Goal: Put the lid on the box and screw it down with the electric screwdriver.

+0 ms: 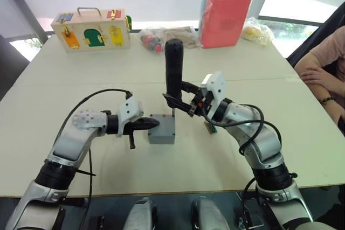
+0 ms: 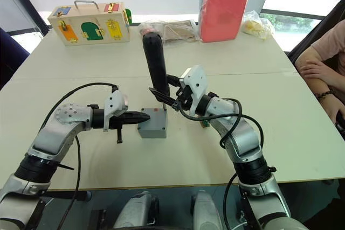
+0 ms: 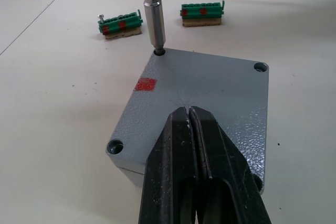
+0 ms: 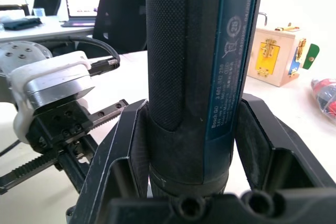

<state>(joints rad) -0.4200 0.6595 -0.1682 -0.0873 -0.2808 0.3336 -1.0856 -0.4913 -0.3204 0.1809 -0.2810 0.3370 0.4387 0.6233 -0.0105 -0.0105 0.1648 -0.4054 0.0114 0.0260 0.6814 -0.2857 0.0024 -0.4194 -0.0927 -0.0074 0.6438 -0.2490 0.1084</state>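
Lid (image 3: 205,95) already seated on the box (image 1: 161,134), which sits on the bench (image 1: 64,84) between my two arms; edges look flush all round in the left wrist view, red mark facing up near one side. My left tool (image 3: 190,129) has its fingers pressed together, tips resting flat on the lid's top, nothing between them; I judge it is there to steady the box. My right tool (image 4: 190,145) pinches the electric screwdriver (image 1: 173,65) round its lower body, holding it upright, slightly tilted. The metal bit (image 3: 155,19) is down in one corner screw hole, the corner farthest from me on the right side. I cannot tell from here whether a screw is in that hole or how deep it is driven. Two other corner holes show, one at the near right corner (image 3: 260,67), one at the far left corner (image 3: 115,146); what sits in them is too small to read, so I count them as not confirmed fastened. The fourth corner is partly hidden behind my left tool. Judgement: lid placement done, screwing under way at one corner, up to three corners left. Two green terminal blocks (image 3: 202,14) lie on the bench just to the right of the box, apart from it.
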